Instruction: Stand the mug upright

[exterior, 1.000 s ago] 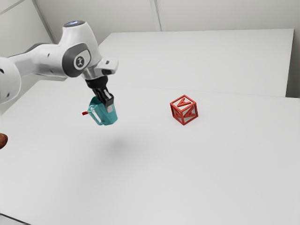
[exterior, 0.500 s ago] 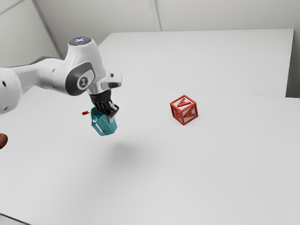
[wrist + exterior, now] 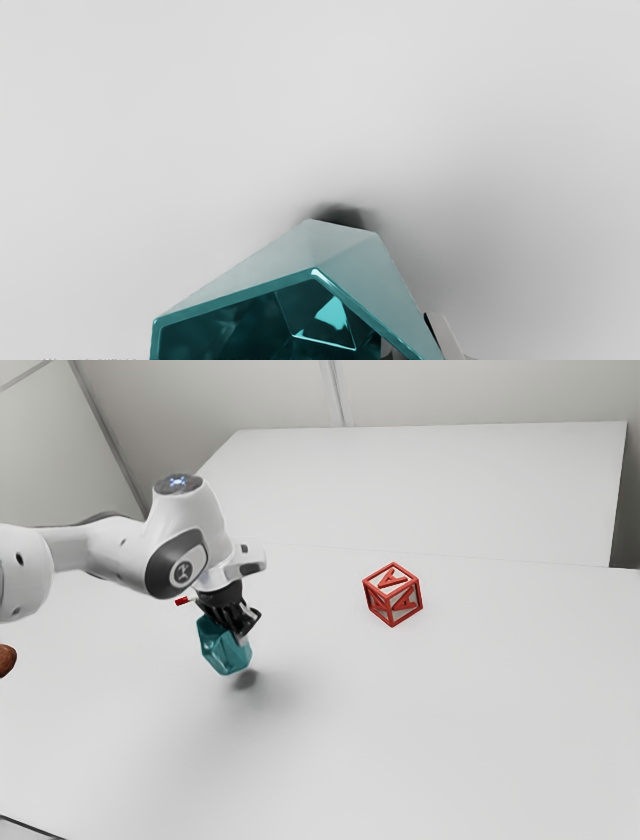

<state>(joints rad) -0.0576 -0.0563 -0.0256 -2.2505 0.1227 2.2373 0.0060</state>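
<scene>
Mug (image 3: pixel 225 651) lower than before — aslant beneath the tool (image 3: pixel 246 630) — in its two-fingered pinch.

Mug (image 3: pixel 226 652) is showing teal, w/ dk teal inside & pale grey-teal outside in wrist view. Gripper (image 3: pixel 247 627) is looking blk, arm (image 3: pixel 105 546) wht w/ dk grey patches. Cube (image 3: pixel 406 601) is sporting red edges & red marks (letter-like, approx.) on pale faces. Tiny item (image 3: pixel 181 601) is showing red, rounded thing (image 3: pixel 6 661) brown, table (image 3: pixel 450 710) lt grey.
</scene>
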